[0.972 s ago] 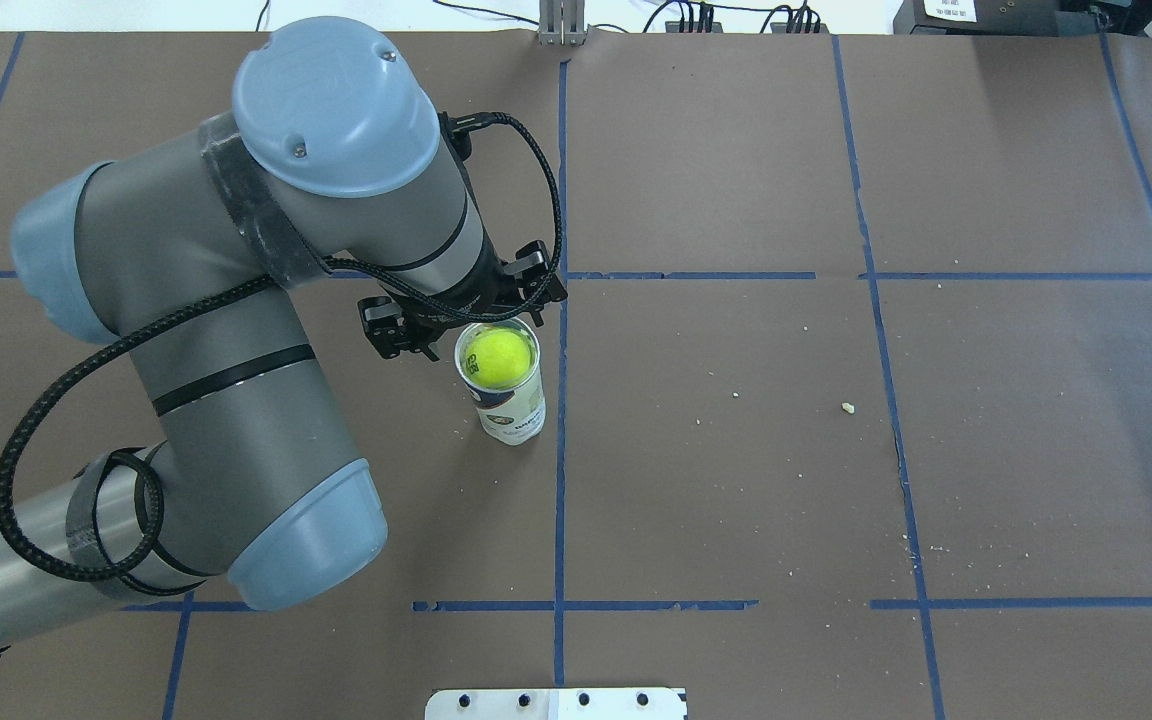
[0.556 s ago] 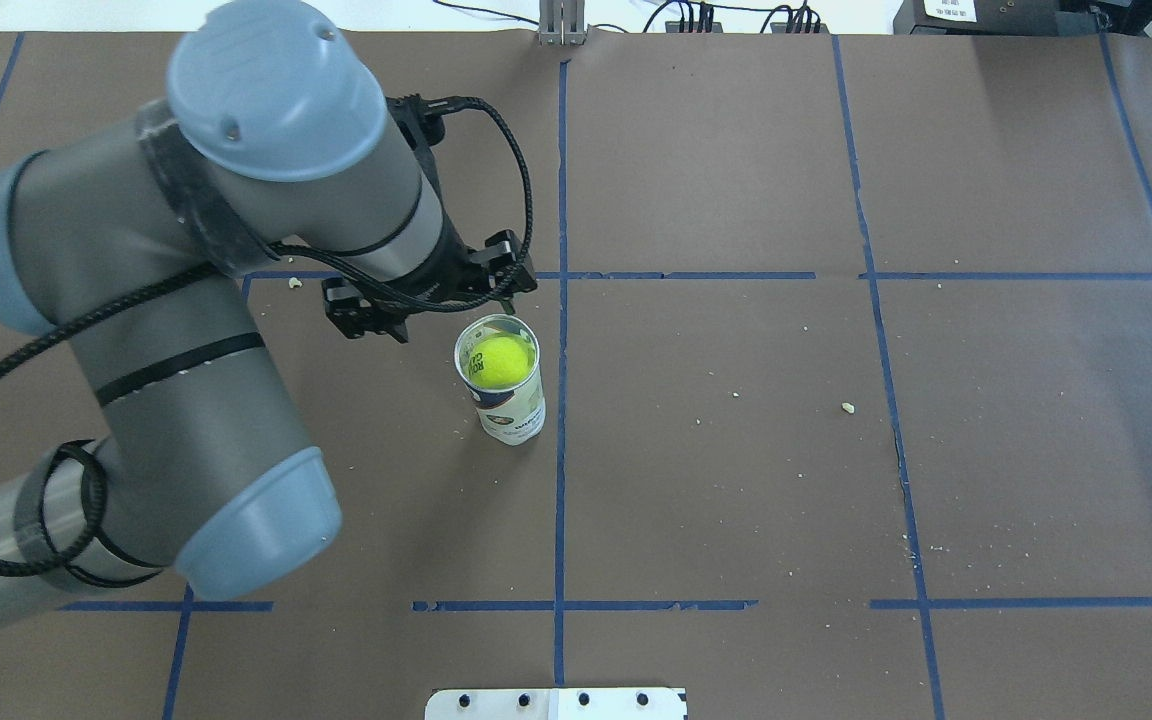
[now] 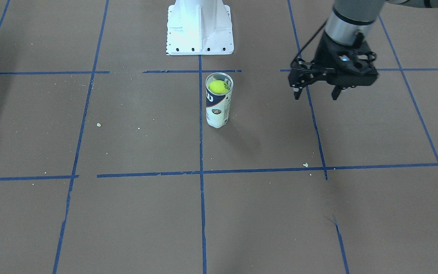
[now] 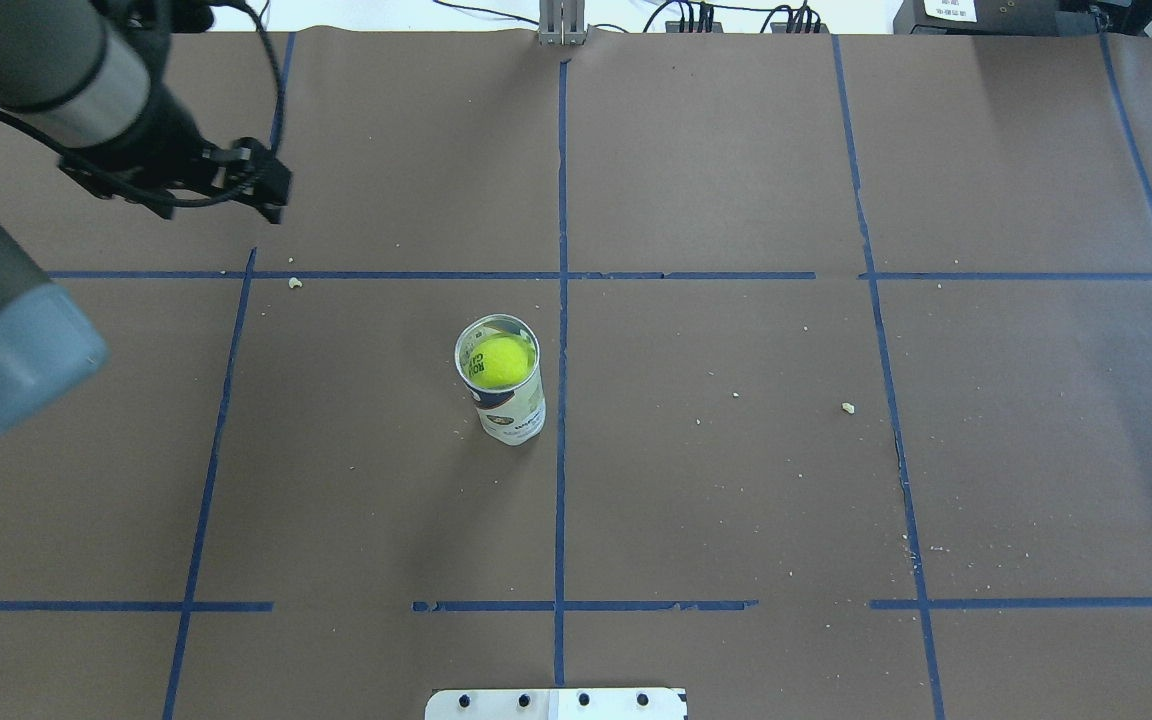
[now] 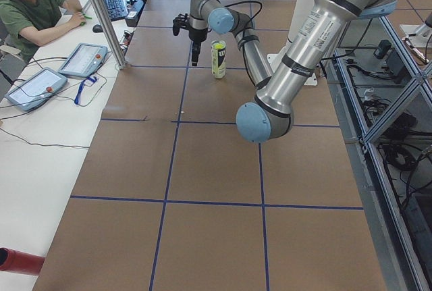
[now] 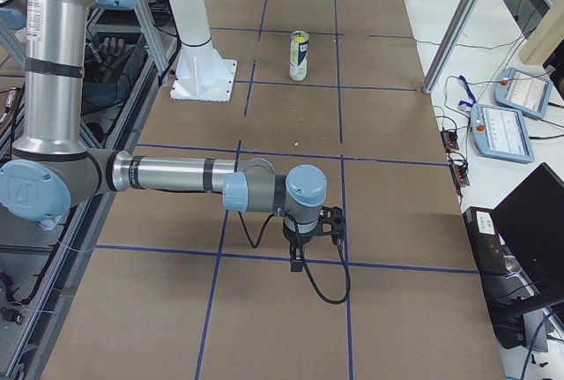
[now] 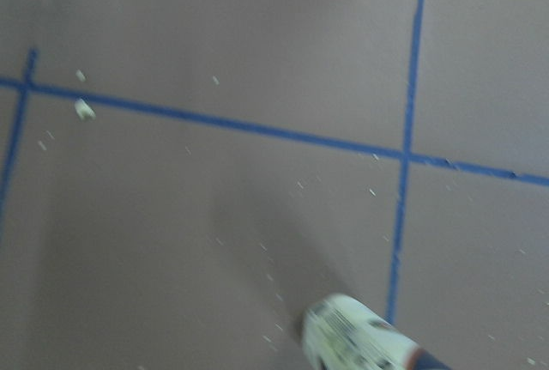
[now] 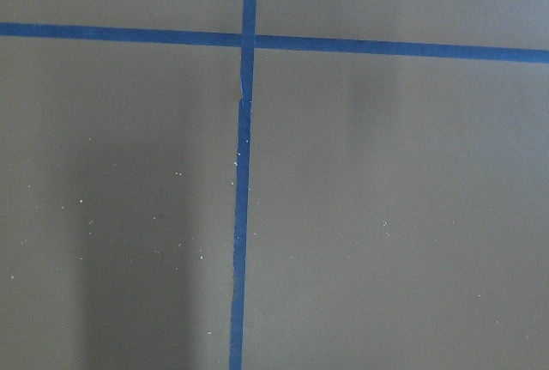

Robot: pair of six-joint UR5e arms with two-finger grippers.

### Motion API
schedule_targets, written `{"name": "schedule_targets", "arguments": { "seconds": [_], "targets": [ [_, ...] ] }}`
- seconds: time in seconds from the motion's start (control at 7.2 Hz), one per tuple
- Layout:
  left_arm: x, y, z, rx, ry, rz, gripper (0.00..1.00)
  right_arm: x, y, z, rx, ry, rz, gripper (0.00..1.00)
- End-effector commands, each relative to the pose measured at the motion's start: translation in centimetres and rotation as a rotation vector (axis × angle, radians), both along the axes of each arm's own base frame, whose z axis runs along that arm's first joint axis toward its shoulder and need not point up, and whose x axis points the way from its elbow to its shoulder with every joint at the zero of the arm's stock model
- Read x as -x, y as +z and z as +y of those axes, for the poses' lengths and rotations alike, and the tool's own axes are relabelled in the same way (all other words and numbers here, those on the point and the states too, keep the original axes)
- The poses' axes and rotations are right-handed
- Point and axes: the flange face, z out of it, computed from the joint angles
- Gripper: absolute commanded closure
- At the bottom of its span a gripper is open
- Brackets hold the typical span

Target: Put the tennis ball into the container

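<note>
- The tennis ball (image 4: 503, 362) sits inside the container (image 3: 218, 110), high up near the open rim. The printed label hides whatever lies under it.
- The container stands upright on the table (image 4: 736, 480), just right of a blue tape line (image 3: 200, 152) in the front-facing view. Its label print is too small to read.
- The left gripper (image 3: 316, 95) hangs above the table, well apart from the container, to its far left in the overhead view. Its fingers are spread with nothing between them.
- The frame edge cuts off most of the left arm in the overhead view.
- The left wrist view is blurred, and only a cropped piece of the container shows at its lower edge.
- The right gripper (image 6: 300, 261) shows only in the exterior right view, small and pointing down, far from the container. Its fingers are spread.
- The white pedestal (image 3: 200, 26) is cut off by the top edge.
</note>
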Motion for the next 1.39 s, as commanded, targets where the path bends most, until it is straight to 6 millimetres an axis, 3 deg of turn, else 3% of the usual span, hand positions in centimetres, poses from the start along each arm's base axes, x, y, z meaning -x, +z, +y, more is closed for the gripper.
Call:
{"name": "schedule_targets", "arguments": {
  "seconds": [0.0, 0.14, 0.28, 0.42, 0.56, 0.69, 0.97, 1.11, 1.25],
  "targets": [
    [14.4, 11.8, -4.2, -0.071, 0.125, -0.046, 0.0, 0.0, 0.0, 0.0, 0.0, 0.0, 0.0, 0.0],
    [21.2, 18.1, -5.0, -0.071, 0.158, -0.059, 0.0, 0.0, 0.0, 0.0, 0.001, 0.0, 0.0, 0.0],
    [27.5, 23.8, -4.1, -0.061, 0.16, -0.078, 0.0, 0.0, 0.0, 0.0, 0.001, 0.0, 0.0, 0.0],
    [31.5, 28.0, -2.7, -0.055, 0.149, -0.085, 0.0, 0.0, 0.0, 0.0, 0.001, 0.0, 0.0, 0.0],
    [33.8, 33.0, 1.0, 0.029, 0.115, -0.082, 0.0, 0.0, 0.0, 0.0, 0.001, 0.0, 0.0, 0.0],
    [33.7, 37.3, 4.7, 0.068, 0.119, -0.075, 0.0, 0.0, 0.0, 0.0, 0.001, 0.0, 0.0, 0.0],
    [33.3, 42.3, 9.6, 0.108, 0.114, -0.069, 0.0, 0.0, 0.0, 0.0, 0.001, 0.0, 0.0, 0.0],
    [33.1, 44.9, 11.2, 0.156, 0.115, -0.049, 0.0, 0.0, 0.0, 0.0, 0.001, 0.0, 0.0, 0.0],
    [32.9, 45.1, 11.4, 0.162, 0.114, -0.02, 0.0, 0.0, 0.0, 0.0, 0.001, 0.0, 0.0, 0.0]
  ]
}}
